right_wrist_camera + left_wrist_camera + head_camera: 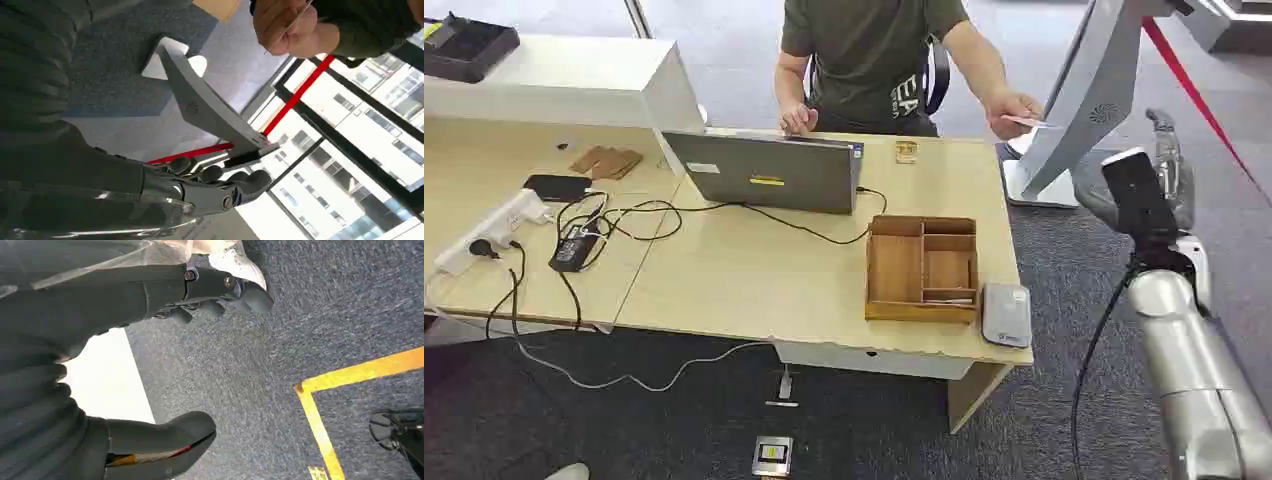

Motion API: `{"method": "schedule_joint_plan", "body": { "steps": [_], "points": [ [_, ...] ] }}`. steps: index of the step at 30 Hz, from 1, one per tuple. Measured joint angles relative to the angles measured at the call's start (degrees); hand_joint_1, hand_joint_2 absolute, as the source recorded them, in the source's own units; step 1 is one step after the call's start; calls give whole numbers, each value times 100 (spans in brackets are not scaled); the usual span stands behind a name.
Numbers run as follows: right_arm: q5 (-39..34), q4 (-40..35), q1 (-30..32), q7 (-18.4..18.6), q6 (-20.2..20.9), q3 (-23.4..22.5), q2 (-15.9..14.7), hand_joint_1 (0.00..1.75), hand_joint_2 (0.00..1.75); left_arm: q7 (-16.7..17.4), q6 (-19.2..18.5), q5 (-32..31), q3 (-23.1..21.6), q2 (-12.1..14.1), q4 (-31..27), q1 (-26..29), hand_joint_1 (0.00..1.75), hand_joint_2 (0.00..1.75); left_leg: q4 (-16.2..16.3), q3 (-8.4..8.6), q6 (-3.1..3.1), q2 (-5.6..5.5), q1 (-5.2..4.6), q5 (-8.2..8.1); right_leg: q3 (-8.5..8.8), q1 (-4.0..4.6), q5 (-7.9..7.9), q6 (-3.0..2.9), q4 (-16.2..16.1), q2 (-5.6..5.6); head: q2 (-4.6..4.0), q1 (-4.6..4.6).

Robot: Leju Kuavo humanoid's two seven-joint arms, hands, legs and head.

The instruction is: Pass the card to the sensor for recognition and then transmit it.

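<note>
Beside the desk [754, 290], person's hand [1012, 108] holds card [1031, 123].

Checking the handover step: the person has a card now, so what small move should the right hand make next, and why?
Probably draw the right hand back from the person and lower it. The card is pinched in the person's hand beside the silver stand, and the right hand holds nothing with its fingers apart, so the pass looks done.
</note>
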Motion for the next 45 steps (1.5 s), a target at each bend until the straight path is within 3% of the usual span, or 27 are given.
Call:
{"method": "schedule_joint_plan", "body": {
  "steps": [4,14,21,25,26,27,28,40,45],
  "points": [
    [671,483,-386,173,35,586,304,0,175,0,0,0,-2,0,-2,-1,0,175,0,-2,0,1,1,1,-2,0,0,0,-1,0,0,0],
    [1820,1433,-837,782,596,1763,909,0,175,-11,0,0,-17,0,-2,19,0,175,1,-7,-1,0,0,1,-7,5,0,0,-2,-2,0,0],
    [2089,1988,-1052,977,782,2460,1143,0,175,-11,0,0,-31,0,0,33,0,175,1,-6,-1,0,1,1,-9,5,0,0,-4,-2,0,0],
    [2177,2135,-1087,1060,769,2600,1184,0,175,-11,0,0,-31,0,-2,38,0,175,1,-6,-1,1,0,1,-9,4,2,1,-3,-2,0,0],
    [2220,2163,-1100,1082,763,2650,1184,7,175,-11,0,0,-31,0,-2,37,0,175,1,-6,-1,1,0,1,-9,4,2,1,-4,-2,0,0],
    [2242,2185,-1110,1097,761,2681,1187,131,175,-11,0,0,-31,0,-2,38,0,175,1,-6,-1,2,0,1,-9,3,2,1,-4,-2,0,0],
    [2271,2211,-1116,1135,756,2705,1195,159,175,-11,0,0,-31,0,-2,38,0,175,1,-6,-1,2,0,1,-9,3,2,1,-4,-2,0,0],
    [2399,2437,-1254,1357,557,2954,1226,175,175,-9,0,2,-31,0,-2,48,0,175,2,-5,-1,2,0,1,-9,3,2,1,-4,-2,0,0],
    [2404,2467,-1301,1410,476,2985,1221,173,175,-9,0,2,-31,2,-2,49,0,175,2,-4,-1,3,0,1,-10,3,2,1,-4,-1,0,0]
  ]
}}
